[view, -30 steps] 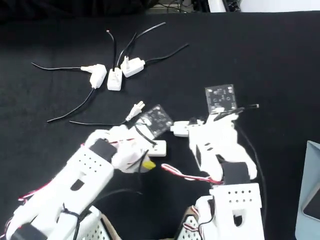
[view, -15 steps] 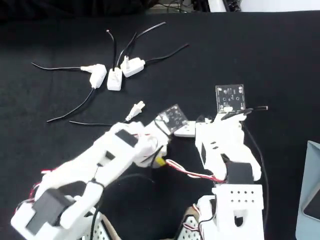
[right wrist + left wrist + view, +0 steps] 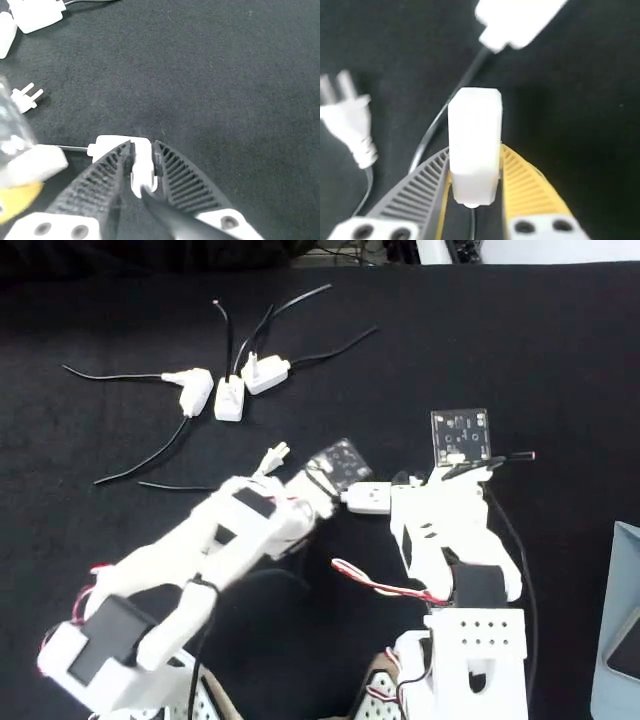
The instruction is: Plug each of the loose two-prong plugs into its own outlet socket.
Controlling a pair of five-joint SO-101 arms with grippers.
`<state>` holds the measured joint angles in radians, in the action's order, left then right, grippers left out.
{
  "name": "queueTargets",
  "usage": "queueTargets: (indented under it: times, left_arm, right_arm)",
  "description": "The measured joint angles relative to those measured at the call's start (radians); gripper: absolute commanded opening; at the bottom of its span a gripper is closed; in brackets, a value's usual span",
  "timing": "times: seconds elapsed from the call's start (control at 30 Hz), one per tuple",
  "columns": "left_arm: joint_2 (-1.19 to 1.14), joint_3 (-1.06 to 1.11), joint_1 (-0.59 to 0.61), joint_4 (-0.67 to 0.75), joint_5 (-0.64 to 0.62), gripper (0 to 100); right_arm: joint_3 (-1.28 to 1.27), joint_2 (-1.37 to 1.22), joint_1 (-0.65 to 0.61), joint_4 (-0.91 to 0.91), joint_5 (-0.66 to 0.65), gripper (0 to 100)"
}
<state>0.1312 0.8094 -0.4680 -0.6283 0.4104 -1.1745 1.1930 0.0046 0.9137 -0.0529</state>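
My left gripper (image 3: 474, 156) is shut on a white rectangular block (image 3: 474, 142) with a thin cable at its rear. It sits mid-table (image 3: 322, 498), right next to my right gripper (image 3: 388, 498). My right gripper (image 3: 142, 146) is shut on a second white connector piece (image 3: 116, 143), whose black cable (image 3: 72, 147) trails away over the cloth. That piece (image 3: 517, 20) lies just beyond the left block, apart from it. A loose two-prong plug (image 3: 272, 457) (image 3: 347, 120) (image 3: 25, 97) lies on the cloth beside both grippers. I cannot tell which held piece is plug or socket.
Three more white plugs or sockets (image 3: 229, 398) with black cables fan out at the far left of the black cloth. A grey-blue box (image 3: 615, 620) stands at the right edge. Loose cables (image 3: 140, 465) run across the cloth left of the arms.
My left arm has swung up and to the right, carrying its white block close to the piece in the right gripper. The right gripper shifted slightly right, then held still.
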Motion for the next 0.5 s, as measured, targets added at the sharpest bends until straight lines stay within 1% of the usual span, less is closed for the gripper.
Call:
queueTargets:
  times: [0.17,0.2,0.27,0.37,0.4,0.5]
  left_arm:
    - [0.11,0.0,0.044,-0.196,-0.002,4]
    - [0.126,0.0,0.057,-0.239,-0.002,5]
    - [0.155,0.002,0.074,-0.316,-0.011,13]
    - [0.169,0.002,0.072,-0.4,-0.054,29]
    - [0.169,0.002,0.075,-0.416,-0.068,31]
    - [0.169,0.002,0.112,-0.423,-0.123,31]
  right_arm:
    - [0.0,0.0,0.0,0.0,0.0,1.2]
    - [0.0,0.0,0.0,0.0,0.0,1.2]
    - [0.0,0.0,0.0,0.0,0.0,1.2]
    - [0.0,0.0,0.0,0.0,0.0,1.2]
    - [0.0,0.0,0.0,0.0,0.0,1.2]
    - [0.0,0.0,0.0,0.0,0.0,1.2]
